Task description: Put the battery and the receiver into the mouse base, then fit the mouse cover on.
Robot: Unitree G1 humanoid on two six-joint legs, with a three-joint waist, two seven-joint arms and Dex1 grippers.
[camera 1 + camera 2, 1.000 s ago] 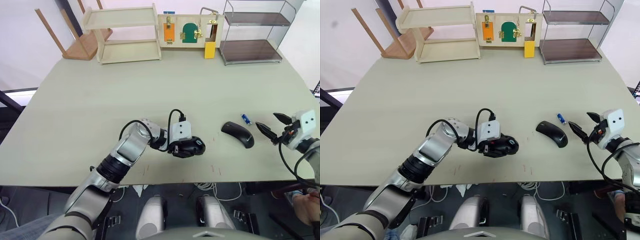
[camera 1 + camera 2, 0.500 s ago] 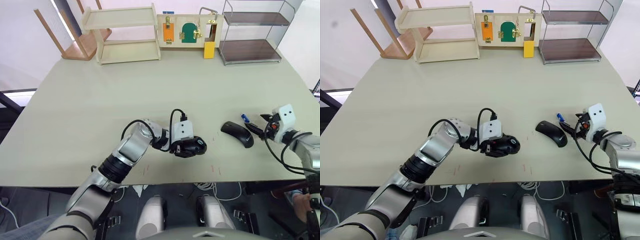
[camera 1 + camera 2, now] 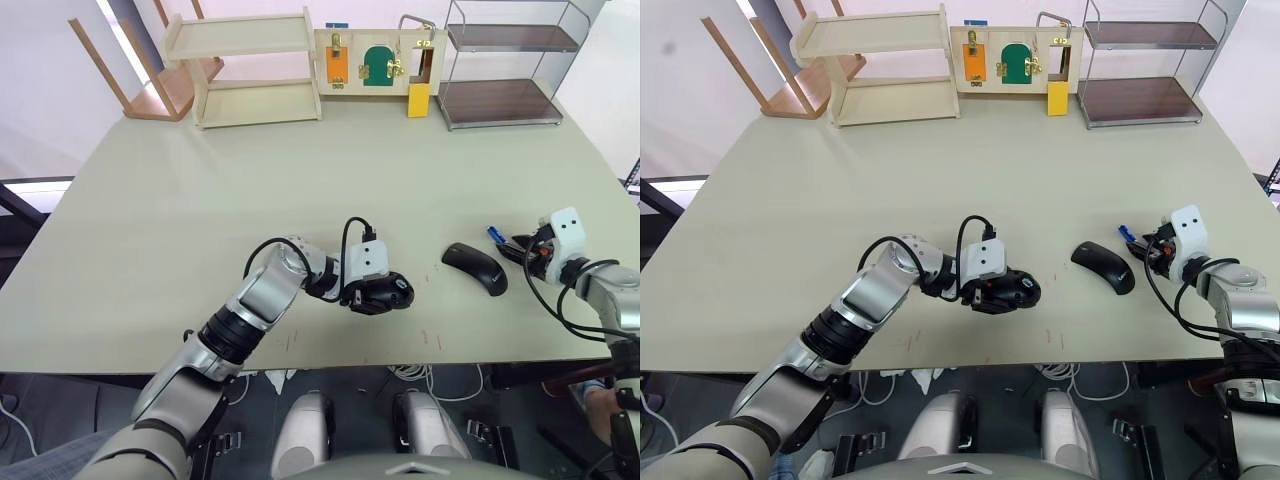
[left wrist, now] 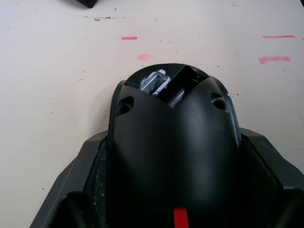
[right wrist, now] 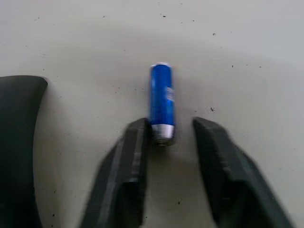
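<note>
While the mouse base [image 4: 171,147] is gripped by the left gripper [image 3: 375,292] near the front edge of the surface [image 3: 300,190], its open compartments are left exposed and could shift if that hold slackens. Farther out, beyond the mouse cover [image 3: 476,268], the battery [image 5: 161,102] lies flat with its near end between the open jaws of the right gripper [image 5: 168,130]. Only that end would be caught, so the battery could roll or pivot away.
</note>
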